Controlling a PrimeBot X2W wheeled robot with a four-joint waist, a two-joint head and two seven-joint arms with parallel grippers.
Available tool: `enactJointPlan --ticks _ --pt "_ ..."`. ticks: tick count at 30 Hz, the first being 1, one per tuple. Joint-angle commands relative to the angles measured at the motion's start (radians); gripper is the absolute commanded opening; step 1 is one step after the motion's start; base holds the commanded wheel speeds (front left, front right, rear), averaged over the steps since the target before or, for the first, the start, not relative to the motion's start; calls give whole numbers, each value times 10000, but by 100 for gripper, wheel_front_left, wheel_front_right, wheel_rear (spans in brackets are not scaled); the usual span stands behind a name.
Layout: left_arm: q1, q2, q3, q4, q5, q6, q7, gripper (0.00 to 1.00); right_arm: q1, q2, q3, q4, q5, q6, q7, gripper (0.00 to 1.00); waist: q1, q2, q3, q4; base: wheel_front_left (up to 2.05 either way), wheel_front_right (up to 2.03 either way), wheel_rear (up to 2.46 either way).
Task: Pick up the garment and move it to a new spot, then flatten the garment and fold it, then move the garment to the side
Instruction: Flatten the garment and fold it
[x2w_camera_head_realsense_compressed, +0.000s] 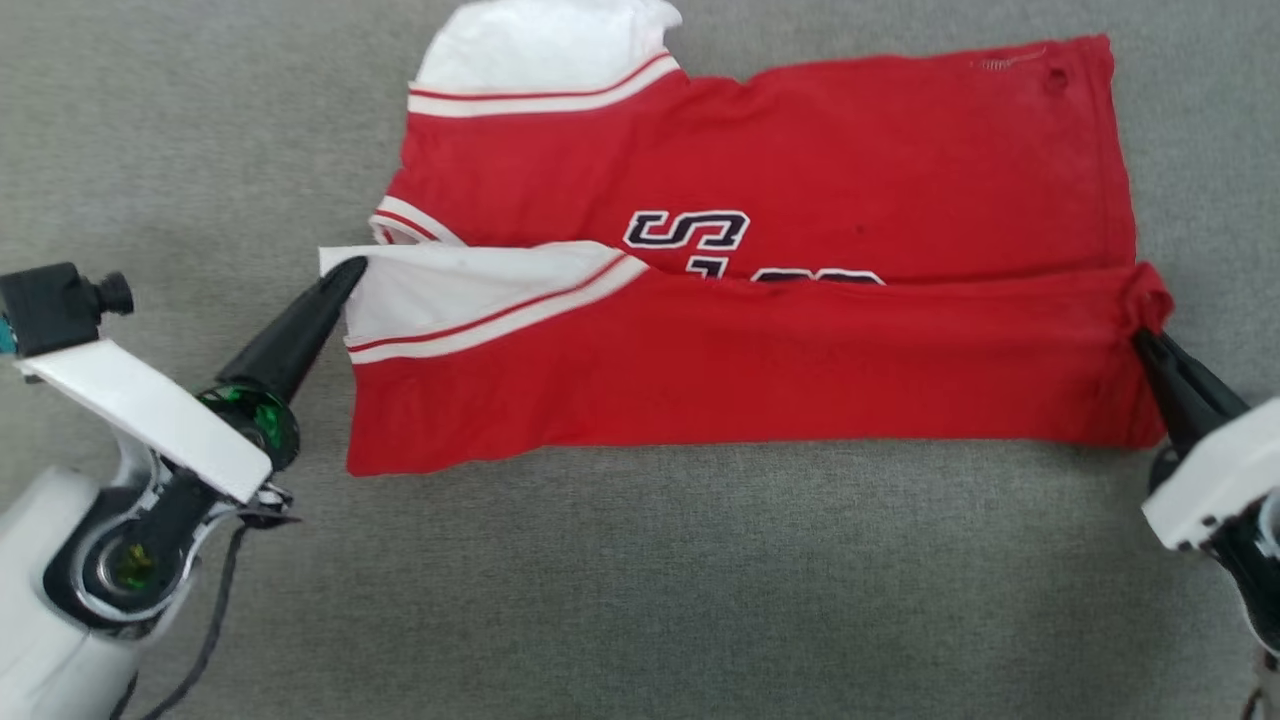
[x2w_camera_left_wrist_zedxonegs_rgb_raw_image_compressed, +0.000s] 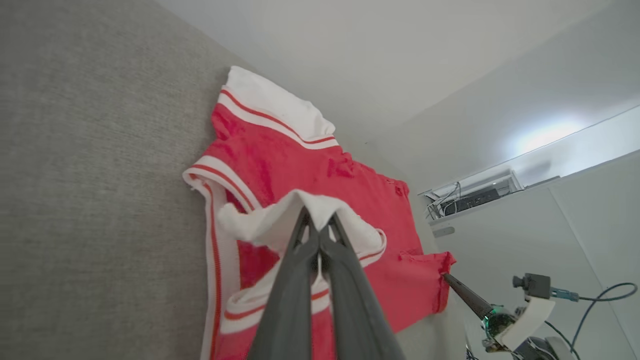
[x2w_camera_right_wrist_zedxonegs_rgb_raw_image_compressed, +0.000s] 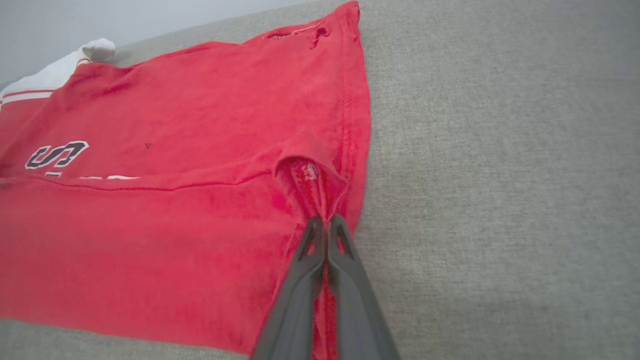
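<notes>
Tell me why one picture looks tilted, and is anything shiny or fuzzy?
Left wrist view: tipped camera, so the grey surface stands like a wall, with a glare patch upper right; right wrist view: the right hand looks slightly soft; head view: even light, sharp garment.

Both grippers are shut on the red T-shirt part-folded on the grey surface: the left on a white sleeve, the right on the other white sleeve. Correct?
No. The right gripper is shut on a red bottom corner of the soft red T-shirt with white sleeves, not a sleeve; the right wrist view shows it. The left gripper does hold a white sleeve.
</notes>
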Motion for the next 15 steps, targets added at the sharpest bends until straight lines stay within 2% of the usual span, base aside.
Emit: enactJointPlan --ticks 1,6,13,14,15 --pt "-191 -30 22 151 -38 19 58 0 -224 47 51 107 -83 -3 -124 0 1 0 184 -118 0 0 0" --pt "-434 -136 -117 969 195 19 369 0 -635 135 438 834 -237 -3 -242 0 1 0 428 -195 0 0 0" --pt "-834 -19 -845 1779 1096 19 49 0 -824 98 848 1435 -352 -3 -447 0 1 0 476 -224 0 0 0" --pt "-907 44 -1015 1846 1319 19 -55 12 -844 67 907 1493 -377 -3 -495 7 1 0 449 -227 0 0 0" --pt "-996 127 -1204 1902 1605 19 -229 38 -837 27 953 1546 -388 -3 -530 31 1 0 392 -216 0 0 0"
